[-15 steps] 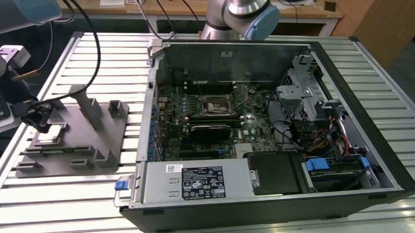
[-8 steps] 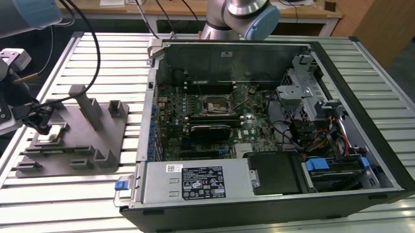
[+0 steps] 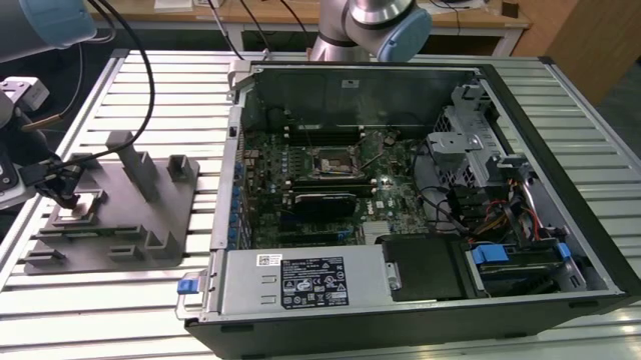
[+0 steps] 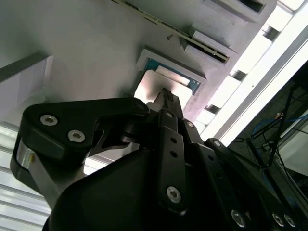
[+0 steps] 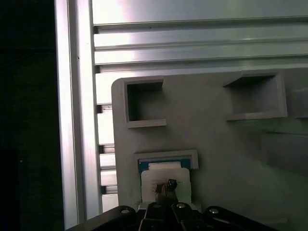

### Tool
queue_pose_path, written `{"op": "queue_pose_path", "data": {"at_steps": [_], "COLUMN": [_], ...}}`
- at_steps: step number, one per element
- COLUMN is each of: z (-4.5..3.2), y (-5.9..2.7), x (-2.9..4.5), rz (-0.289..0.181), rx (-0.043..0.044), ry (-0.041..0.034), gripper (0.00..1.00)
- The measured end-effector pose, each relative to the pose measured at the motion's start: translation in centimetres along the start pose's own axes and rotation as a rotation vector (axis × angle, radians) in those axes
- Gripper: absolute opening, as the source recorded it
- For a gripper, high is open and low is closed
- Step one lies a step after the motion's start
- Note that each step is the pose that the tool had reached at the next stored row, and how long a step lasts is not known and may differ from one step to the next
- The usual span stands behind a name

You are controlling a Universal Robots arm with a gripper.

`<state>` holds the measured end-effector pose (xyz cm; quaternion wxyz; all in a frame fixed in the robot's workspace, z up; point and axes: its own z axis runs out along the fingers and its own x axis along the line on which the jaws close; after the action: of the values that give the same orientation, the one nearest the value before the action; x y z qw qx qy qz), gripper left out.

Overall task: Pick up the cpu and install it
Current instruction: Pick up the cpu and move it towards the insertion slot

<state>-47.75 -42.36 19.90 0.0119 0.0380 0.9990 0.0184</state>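
On the tabletop (image 3: 150,315), a fixture plate (image 3: 161,225) is set at the exterior view's left and an opened computer case (image 3: 571,172) at the exterior view's right, the two just beside each other. Inside the case, the motherboard (image 3: 300,217) is laid flat, with the socket (image 3: 334,163) near its middle and the power supply (image 3: 300,281) along the near side. The cpu (image 3: 80,208) (image 5: 161,174) (image 4: 147,89) is seated in a recess towards the plate's left side, and the pincer (image 3: 65,196) (image 5: 167,185) (image 4: 166,96) is placed directly over it.
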Motion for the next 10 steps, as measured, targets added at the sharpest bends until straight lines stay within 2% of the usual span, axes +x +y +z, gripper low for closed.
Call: {"op": "queue_pose_path", "data": {"at_steps": [10], "z": [0.07], "y": [0.04], "x": [0.05], "rz": [0.000], "rx": [-0.0001], "ry": [0.0001], "gripper": [0.11]}}
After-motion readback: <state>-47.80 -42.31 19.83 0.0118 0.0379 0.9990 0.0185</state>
